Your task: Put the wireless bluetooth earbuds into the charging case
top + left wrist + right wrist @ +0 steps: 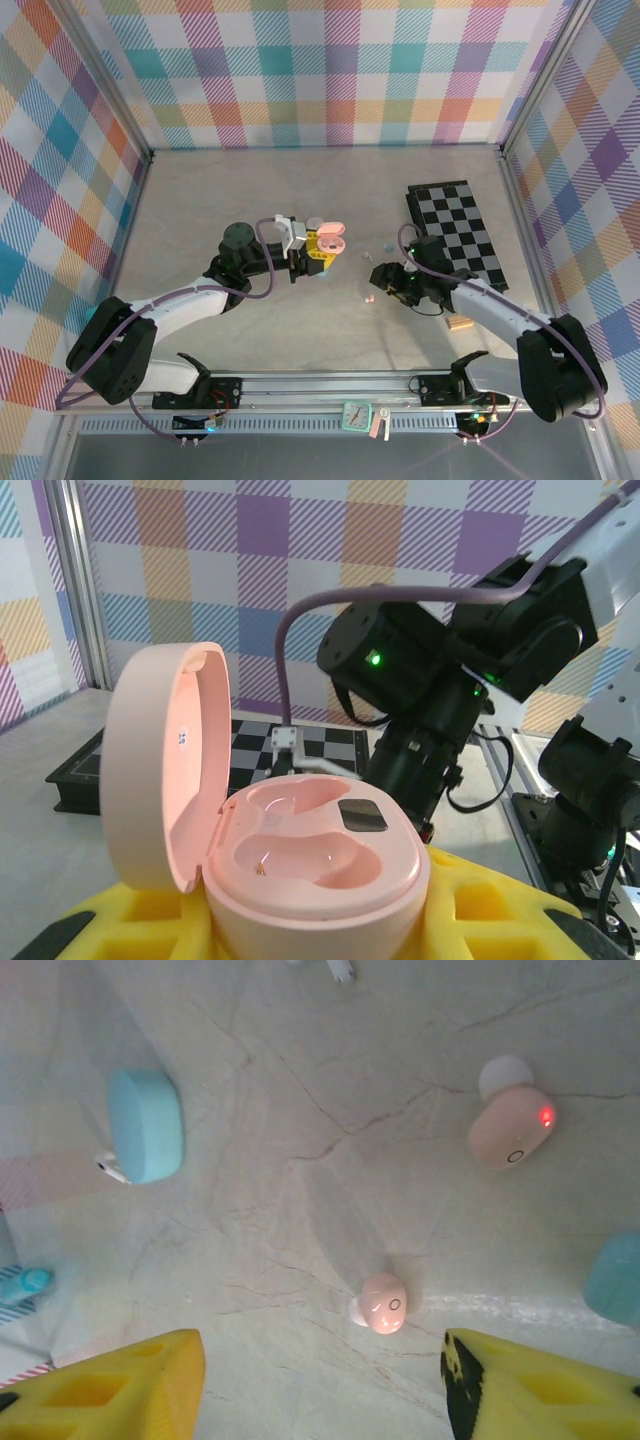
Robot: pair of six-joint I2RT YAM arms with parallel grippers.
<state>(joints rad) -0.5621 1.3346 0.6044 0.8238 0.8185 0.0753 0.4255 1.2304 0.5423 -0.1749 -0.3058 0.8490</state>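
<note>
While the L pincer (321,247) is clamped on the pink case (320,855), its yellow pads (500,910) press the base on both sides. The case is held off the desk (250,190), roughly mid-desk in the top view. Lid (160,770) is hinged open at left and stands upright. Two moulded wells face up, w/ a dark square patch on the far rim. Beyond the case, the L wrist view shows the R arm (440,670) w/ a green light on.

R pincer (320,1365) hangs over the desk, yellow fingers (110,1385) apart, touching nothing. One pink bud (380,1303) lies on the desk just past the tips, about centred in the gap. A 2nd pink bud (510,1120), red light lit, lies further out, toward the R side of the R wrist view. A blue bud (145,1125) lies further out toward the L side. Another blue one (615,1280) is cut off at the R edge, and a white bud (340,968) is cut off at the top edge. All sit apart from each other, except the L blue one, which has another white bud right against it.

In the top view the buds (369,297) are scattered on the desk between the two pincers, right of the case. Checkerboard (460,235) lies far-right of the R pincer. A wood block (459,322) sits near-right, just beside the R arm. A small clock (355,415) is on the near rail.
</note>
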